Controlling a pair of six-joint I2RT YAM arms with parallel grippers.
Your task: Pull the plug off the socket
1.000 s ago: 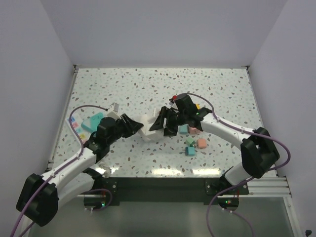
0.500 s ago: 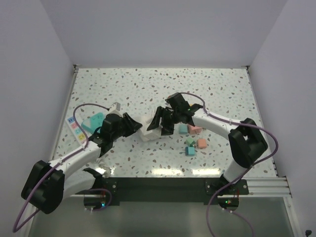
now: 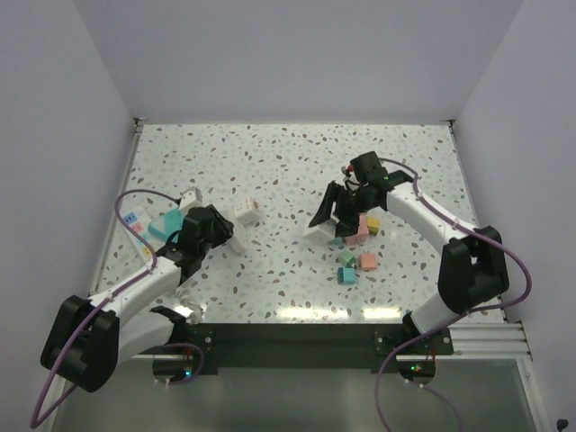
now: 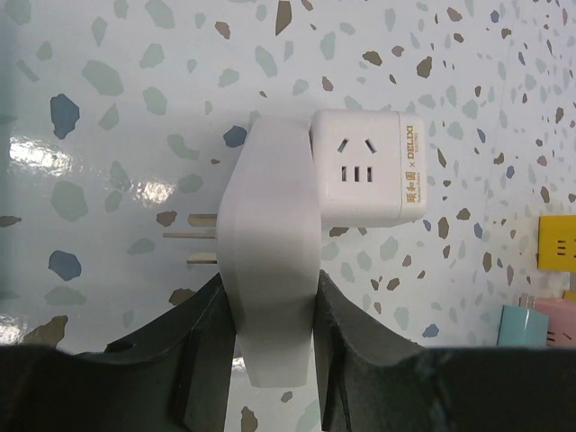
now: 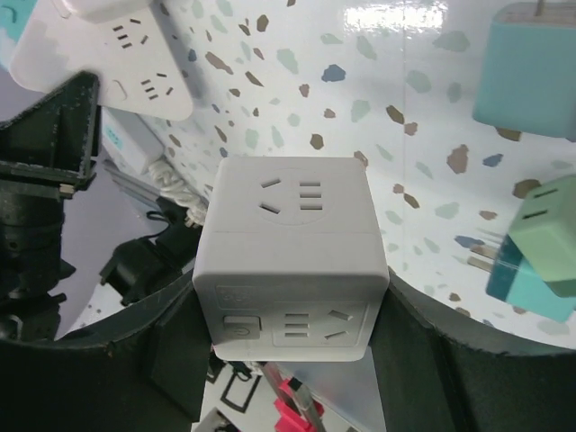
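Observation:
My left gripper (image 3: 228, 238) is shut on a flat white plug (image 3: 234, 241). In the left wrist view the plug (image 4: 274, 261) sits between my fingers (image 4: 202, 333) and its bare prongs (image 4: 191, 248) point left, free of any socket. My right gripper (image 3: 322, 225) is shut on a white cube socket (image 3: 316, 233), held well apart to the right. In the right wrist view the cube socket (image 5: 292, 261) fills the jaws, with its switch and outlets facing the camera. The two grippers are far apart.
A second white cube adapter (image 3: 245, 212) lies just beyond the left gripper; it also shows in the left wrist view (image 4: 364, 175). Several coloured cubes (image 3: 360, 259) lie near the right gripper. A teal block (image 3: 166, 225) and a white power strip (image 3: 189, 198) lie at the left.
The grippers have drawn apart: the left went back left with the plug and the right swung right with the cube socket. Plug and socket were together between them before.

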